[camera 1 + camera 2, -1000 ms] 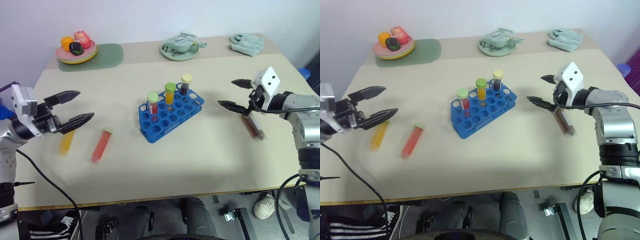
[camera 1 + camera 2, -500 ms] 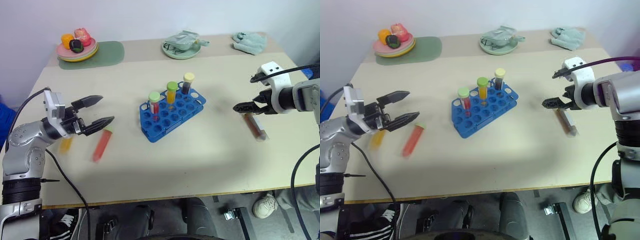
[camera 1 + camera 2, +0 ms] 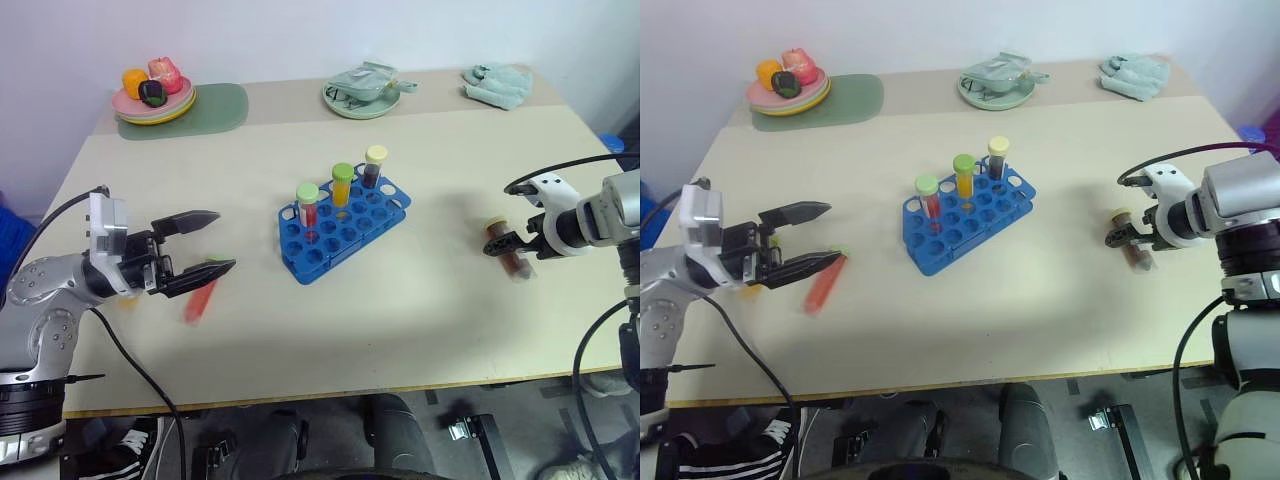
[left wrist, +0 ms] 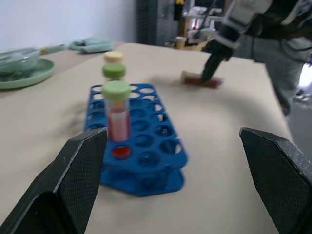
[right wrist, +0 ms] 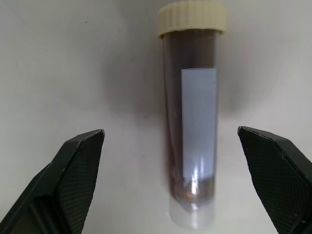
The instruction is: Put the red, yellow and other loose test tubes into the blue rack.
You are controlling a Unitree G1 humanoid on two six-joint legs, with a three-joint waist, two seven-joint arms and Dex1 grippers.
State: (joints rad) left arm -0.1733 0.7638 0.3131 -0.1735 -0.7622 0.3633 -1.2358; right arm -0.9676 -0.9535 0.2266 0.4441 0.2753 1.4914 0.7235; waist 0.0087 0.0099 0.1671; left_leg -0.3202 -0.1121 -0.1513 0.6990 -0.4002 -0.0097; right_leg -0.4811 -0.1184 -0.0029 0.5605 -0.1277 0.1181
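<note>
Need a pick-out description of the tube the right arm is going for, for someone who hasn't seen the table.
Start at the blue rack mid-table, then look toward the table's right edge, where the right gripper hangs with open jaws. Under it lies the dark brown tube with a cream cap and white label, the one loose tube on that side.

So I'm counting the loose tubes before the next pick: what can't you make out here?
- Yellow tube: head views, mostly hidden behind the left gripper.
- Red tube: blurred, its cap covered by a finger.
- Brown tube: right wrist view, label blank; contents unclear.
- Blue rack: left wrist view, blurred; far holes can't be counted.
</note>
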